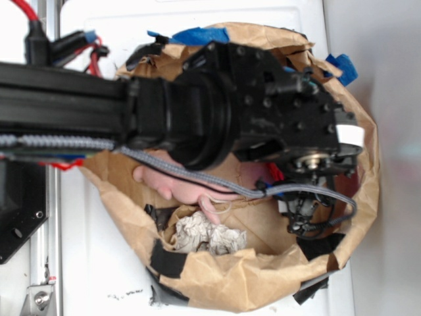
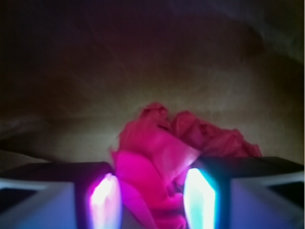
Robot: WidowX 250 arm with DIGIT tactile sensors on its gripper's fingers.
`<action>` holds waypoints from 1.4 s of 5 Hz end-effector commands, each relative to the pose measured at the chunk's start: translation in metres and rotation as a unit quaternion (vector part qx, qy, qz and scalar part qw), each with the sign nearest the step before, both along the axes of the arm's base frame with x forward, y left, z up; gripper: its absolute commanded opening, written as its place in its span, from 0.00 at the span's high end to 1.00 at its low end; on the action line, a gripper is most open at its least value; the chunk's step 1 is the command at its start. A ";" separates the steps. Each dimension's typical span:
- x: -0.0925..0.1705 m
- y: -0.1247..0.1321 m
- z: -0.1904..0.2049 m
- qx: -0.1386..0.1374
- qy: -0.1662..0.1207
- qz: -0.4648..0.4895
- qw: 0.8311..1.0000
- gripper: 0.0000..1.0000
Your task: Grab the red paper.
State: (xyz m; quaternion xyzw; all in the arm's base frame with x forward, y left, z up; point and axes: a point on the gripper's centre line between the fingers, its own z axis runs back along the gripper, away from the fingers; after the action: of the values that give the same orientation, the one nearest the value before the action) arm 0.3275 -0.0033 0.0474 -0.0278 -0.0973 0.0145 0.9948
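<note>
In the wrist view the red paper (image 2: pixel 157 157), a wrinkly ball, fills the gap between my two lit fingers. My gripper (image 2: pixel 151 200) is shut on it, with both pads pressing its sides. It sits low against the brown floor of the paper bag (image 2: pixel 143 71). In the exterior view my black arm (image 1: pixel 263 105) reaches down into the bag and hides the fingers. Only a sliver of the red paper (image 1: pixel 275 173) shows beneath the wrist.
The brown paper bag (image 1: pixel 250 276) has crumpled walls all around, patched with black tape (image 1: pixel 168 262) and blue tape (image 1: pixel 197 34). Inside lie a pink plush toy (image 1: pixel 172 185) and a greyish-white paper ball (image 1: pixel 207 237), both left of my gripper.
</note>
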 end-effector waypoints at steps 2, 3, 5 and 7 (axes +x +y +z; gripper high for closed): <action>0.000 -0.006 0.000 -0.005 -0.007 -0.002 1.000 1.00; -0.004 -0.001 0.009 -0.010 -0.013 0.003 1.000 1.00; -0.035 0.027 0.092 -0.055 -0.028 0.031 0.998 1.00; -0.066 0.062 0.140 -0.084 -0.010 0.028 0.996 1.00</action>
State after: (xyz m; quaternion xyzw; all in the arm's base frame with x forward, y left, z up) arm 0.2577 0.0494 0.1676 -0.1194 -0.0691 0.0493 0.9892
